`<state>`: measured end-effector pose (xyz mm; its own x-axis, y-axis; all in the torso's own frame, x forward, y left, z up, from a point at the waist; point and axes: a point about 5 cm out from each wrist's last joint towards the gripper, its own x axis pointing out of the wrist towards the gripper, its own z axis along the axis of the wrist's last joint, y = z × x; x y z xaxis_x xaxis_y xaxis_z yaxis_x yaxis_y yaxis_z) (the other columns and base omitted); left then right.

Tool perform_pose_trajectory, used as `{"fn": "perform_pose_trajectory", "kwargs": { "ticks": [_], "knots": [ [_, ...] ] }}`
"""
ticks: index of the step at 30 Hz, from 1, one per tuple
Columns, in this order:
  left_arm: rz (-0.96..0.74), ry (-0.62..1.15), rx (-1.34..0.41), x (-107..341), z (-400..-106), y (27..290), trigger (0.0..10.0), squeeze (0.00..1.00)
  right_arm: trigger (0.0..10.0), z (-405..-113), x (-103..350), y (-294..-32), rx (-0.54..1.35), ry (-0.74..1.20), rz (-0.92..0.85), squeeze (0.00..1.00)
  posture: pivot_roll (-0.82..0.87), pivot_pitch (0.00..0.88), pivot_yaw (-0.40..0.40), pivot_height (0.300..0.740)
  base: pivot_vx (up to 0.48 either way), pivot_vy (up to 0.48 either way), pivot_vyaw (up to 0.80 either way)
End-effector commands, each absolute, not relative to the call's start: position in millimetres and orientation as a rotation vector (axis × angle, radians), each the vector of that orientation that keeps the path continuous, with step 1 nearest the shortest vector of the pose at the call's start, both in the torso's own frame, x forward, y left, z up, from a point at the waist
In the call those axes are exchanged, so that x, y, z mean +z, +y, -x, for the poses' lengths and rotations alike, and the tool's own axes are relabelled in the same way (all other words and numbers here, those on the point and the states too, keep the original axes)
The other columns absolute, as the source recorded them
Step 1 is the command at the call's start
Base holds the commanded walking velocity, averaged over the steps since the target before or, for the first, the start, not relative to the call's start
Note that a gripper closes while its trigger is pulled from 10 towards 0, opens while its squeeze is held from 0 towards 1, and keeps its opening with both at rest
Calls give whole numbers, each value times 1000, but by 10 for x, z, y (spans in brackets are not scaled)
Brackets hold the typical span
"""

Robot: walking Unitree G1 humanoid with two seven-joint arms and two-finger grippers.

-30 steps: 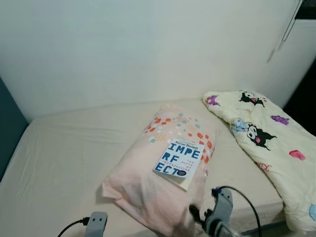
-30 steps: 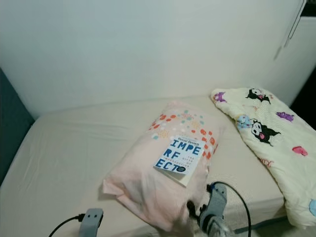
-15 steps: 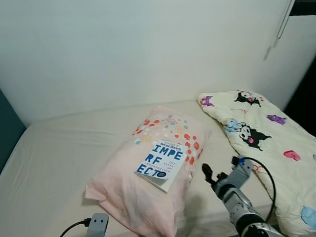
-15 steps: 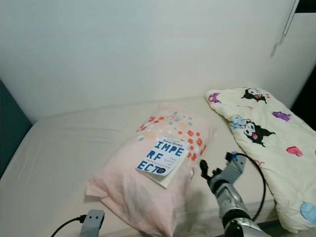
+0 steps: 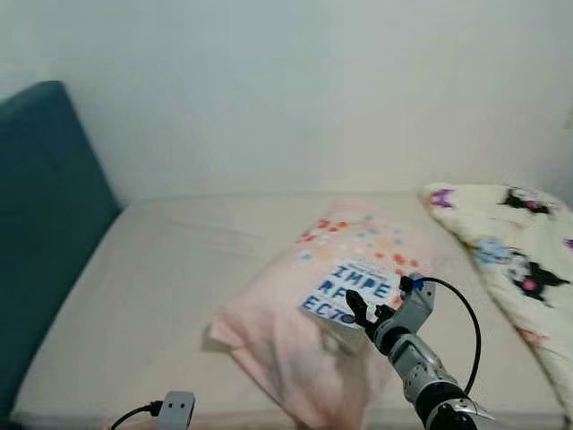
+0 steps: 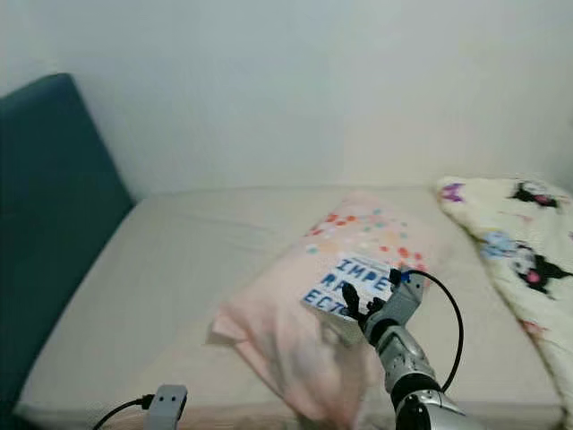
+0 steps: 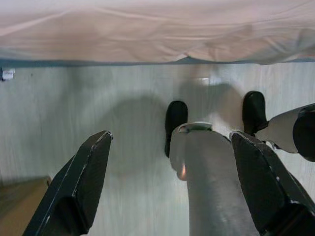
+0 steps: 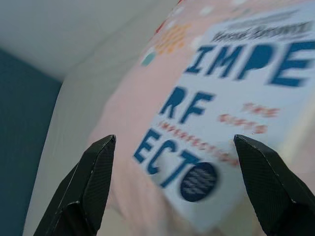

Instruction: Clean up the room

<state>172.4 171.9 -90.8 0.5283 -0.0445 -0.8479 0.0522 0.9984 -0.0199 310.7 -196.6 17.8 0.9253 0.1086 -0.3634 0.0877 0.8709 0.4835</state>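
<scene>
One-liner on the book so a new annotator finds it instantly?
Start at the bed with the beige sheet against the white wall. Near its middle lies a pink pillow with coloured dots; the book lies flat on it, just ahead of the open right gripper. It is the only printed item: white cover, big blue letters.

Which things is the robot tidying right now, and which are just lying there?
In the job:
- white paperback book with blue letters
- right gripper, open, reaching at the book
- pale pink pillow with coloured dots, under the book

Just lying about:
- cream blanket with cartoon characters
- beige bed sheet
- teal headboard
- left gripper, idle over the floor
</scene>
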Motion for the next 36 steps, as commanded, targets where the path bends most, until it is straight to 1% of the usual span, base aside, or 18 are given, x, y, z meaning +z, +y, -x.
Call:
{"fn": "perform_pose_trajectory", "kwargs": {
  "ticks": [1, 11, 30, 36],
  "knots": [
    [-20, 1017, -63, -907, -1720, 1751, 10000, 0, 10000, -3099, 167, -1987, -5, 402, -494, 0, -152, 0, -12, 740, 0, 0, 663],
    [-15, 1020, -78, -909, -1721, 1726, 10000, 0, 10000, -3124, 212, -2063, -35, 378, -487, 0, -159, 0, -9, 740, 0, 0, 664],
    [-14, 1017, -100, -898, -1747, 1712, 10000, 0, 10000, -3133, 227, -2054, -23, 367, -475, 0, -164, 0, -10, 740, 0, 0, 656],
    [-16, 1019, -107, -897, -1751, 1706, 10000, 0, 10000, -3134, 227, -2055, -25, 367, -470, 0, -164, 0, -12, 740, 0, -463, 593]
  ]
}}
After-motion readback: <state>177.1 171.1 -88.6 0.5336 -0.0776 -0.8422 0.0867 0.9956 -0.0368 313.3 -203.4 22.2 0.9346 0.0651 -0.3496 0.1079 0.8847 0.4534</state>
